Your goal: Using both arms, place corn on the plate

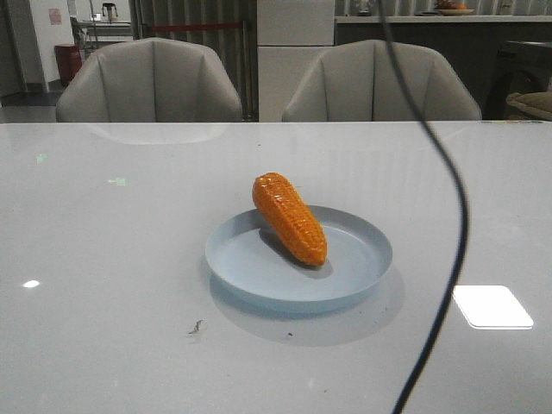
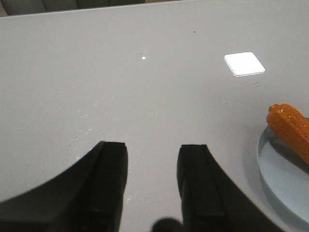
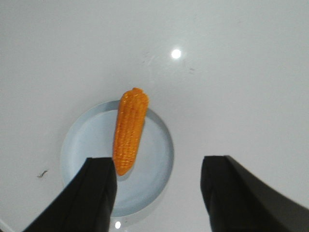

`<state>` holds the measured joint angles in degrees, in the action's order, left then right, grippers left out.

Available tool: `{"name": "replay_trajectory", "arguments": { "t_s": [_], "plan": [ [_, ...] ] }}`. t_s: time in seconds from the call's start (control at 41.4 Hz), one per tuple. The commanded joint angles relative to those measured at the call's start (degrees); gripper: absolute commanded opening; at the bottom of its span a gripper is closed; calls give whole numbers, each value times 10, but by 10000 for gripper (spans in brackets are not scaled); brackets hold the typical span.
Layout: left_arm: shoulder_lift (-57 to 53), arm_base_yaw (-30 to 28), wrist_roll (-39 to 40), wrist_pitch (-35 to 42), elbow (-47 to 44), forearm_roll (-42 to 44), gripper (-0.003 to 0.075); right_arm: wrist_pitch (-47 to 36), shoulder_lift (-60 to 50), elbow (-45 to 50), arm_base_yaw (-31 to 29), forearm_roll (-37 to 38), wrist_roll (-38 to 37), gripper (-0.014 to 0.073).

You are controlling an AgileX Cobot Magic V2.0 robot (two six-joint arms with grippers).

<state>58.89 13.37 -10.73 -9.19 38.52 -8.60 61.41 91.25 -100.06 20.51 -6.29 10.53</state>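
Corn [image 1: 289, 218] lying on plate [image 1: 362, 278], one end over its rim — left hand [image 2: 152, 166] spread, right hand [image 3: 158, 186] spread, both empty above table [image 1: 103, 259]

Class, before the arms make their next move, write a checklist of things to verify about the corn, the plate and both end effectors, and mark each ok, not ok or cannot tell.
1. Corn on the plate: ok, though its thick end leans over the rim.
2. Corn free of both end effectors: ok, nothing touches it.
3. Left end effector open and empty: ok, it is over bare table.
4. Right end effector open and empty: ok, it is above the plate.
5. Corn will stay put on the rim: cannot tell.
6. Cable away from the plate: cannot tell from one view.
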Motion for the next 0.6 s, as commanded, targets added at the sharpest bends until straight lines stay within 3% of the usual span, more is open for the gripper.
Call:
{"name": "replay_trajectory", "arguments": {
  "t_s": [0.0, 0.387, 0.58],
  "plan": [
    [-11, 1, 6, 42, 16, -7, 335, -20, -65, -18, -42, 0, -4, 498],
    [-10, 1, 6, 42, 16, -7, 335, 117, -119, -16, -208, -1, -3, 498],
    [-9, 1, 6, 42, 16, 0, 335, 94, -133, 43, -230, -1, -2, 498]
  ]
}}
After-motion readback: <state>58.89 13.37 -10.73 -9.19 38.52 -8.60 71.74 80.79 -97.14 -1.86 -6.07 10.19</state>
